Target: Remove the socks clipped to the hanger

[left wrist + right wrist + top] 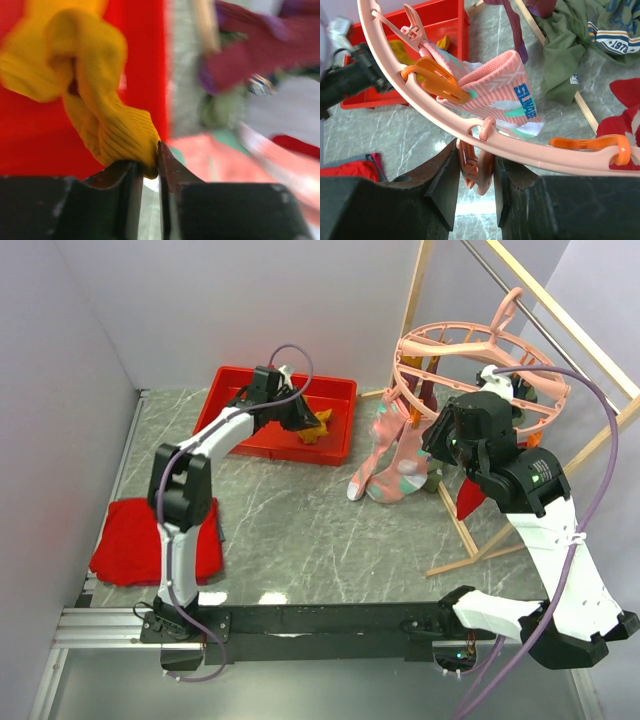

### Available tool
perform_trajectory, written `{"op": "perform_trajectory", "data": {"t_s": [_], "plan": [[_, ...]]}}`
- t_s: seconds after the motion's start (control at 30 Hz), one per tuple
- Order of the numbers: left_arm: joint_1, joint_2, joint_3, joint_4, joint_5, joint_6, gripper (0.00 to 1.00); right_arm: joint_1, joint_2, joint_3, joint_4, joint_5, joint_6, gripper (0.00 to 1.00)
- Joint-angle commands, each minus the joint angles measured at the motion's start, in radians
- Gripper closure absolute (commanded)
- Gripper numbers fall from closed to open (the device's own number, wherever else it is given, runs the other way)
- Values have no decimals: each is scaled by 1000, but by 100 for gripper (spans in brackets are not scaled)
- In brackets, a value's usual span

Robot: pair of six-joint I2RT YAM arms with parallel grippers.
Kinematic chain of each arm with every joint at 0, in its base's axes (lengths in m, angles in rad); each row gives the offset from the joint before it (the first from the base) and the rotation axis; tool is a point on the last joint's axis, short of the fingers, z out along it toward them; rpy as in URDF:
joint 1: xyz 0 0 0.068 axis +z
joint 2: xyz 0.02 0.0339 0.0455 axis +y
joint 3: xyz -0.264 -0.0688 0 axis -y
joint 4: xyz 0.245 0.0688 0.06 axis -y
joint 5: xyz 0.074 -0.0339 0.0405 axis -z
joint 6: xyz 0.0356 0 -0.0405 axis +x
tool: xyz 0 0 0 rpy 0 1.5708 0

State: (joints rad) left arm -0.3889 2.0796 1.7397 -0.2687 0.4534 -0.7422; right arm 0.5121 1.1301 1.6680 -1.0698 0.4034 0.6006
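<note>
Left pincer (150, 160) pinches a yellow sock (95, 85) above the red bin (240, 390) at the far side of the desk (300, 530). Right pincer (476, 165) grips a pink clip (475, 172) under the hanger (535, 155) ring. Just beside it hangs a pink sock (505, 80), held by an orange clip (437, 80).

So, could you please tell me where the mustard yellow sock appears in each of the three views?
Top external: the yellow sock is upper middle, held by the left end effector over the red bin.
Left wrist: sock left of centre, pinched between the fingers.
Right wrist: sock top left, against the bin, behind the hanger.
Shared landmark: the red bin.
</note>
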Motion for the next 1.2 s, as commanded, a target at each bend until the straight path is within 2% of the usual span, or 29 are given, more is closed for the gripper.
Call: {"op": "perform_trajectory", "data": {"t_s": [0.0, 0.03, 0.13, 0.17, 0.23, 0.4, 0.5, 0.53, 0.57, 0.63, 0.67, 0.7, 0.77, 0.8, 0.83, 0.93, 1.07, 1.17], "plan": [[19, 92, 158, -102, 12, 26, 74, -11, -1, 33, 5, -20, -21, 100], [27, 106, 171, -118, 5, 24, 64, -12, 0, 33, 4, -18, -22, 100], [38, 80, 162, -101, -4, 27, 46, -21, 5, 35, 1, -21, -25, 100], [38, 68, 143, -89, -1, 32, 43, -23, 8, 38, -1, -23, -27, 100], [39, 22, 123, -86, -2, 37, 19, -29, 14, 42, -2, -31, -28, 100], [38, -99, 11, -67, 16, 44, 19, -37, 22, 58, -10, -41, -41, 100], [19, -208, -103, 29, 94, 17, 27, -44, 22, 53, -16, -54, -51, 100], [6, -269, -139, 66, 112, 12, 41, -49, 20, 49, -16, -61, -55, 100], [-26, -297, -201, 86, 137, 4, 49, -53, 20, 47, -16, -75, -61, 100], [-92, -369, -258, 150, 143, -8, 59, -58, 22, 45, -21, -84, -64, 100], [-119, -390, -306, 173, 146, -14, 60, -61, 19, 45, -21, -87, -67, 100], [-146, -427, -328, 198, 145, -13, 59, -61, 14, 44, -21, -93, -68, 100], [-237, -455, -368, 261, 128, 10, 50, -67, 5, 41, -19, -97, -68, 100], [-267, -467, -373, 291, 113, 23, 45, -72, 4, 38, -22, -106, -67, 100], [-325, -464, -365, 318, 111, 36, 33, -76, 0, 38, -22, -113, -67, 100], [-398, -420, -310, 338, 142, 79, 23, -90, -3, 35, -22, -142, -62, 100], [-427, -356, -230, 301, 120, 122, 21, -98, -15, 29, -19, -161, -50, 100], [-427, -332, -203, 276, 48, 153, 18, -100, -18, 32, -21, -166, -50, 100]]}}
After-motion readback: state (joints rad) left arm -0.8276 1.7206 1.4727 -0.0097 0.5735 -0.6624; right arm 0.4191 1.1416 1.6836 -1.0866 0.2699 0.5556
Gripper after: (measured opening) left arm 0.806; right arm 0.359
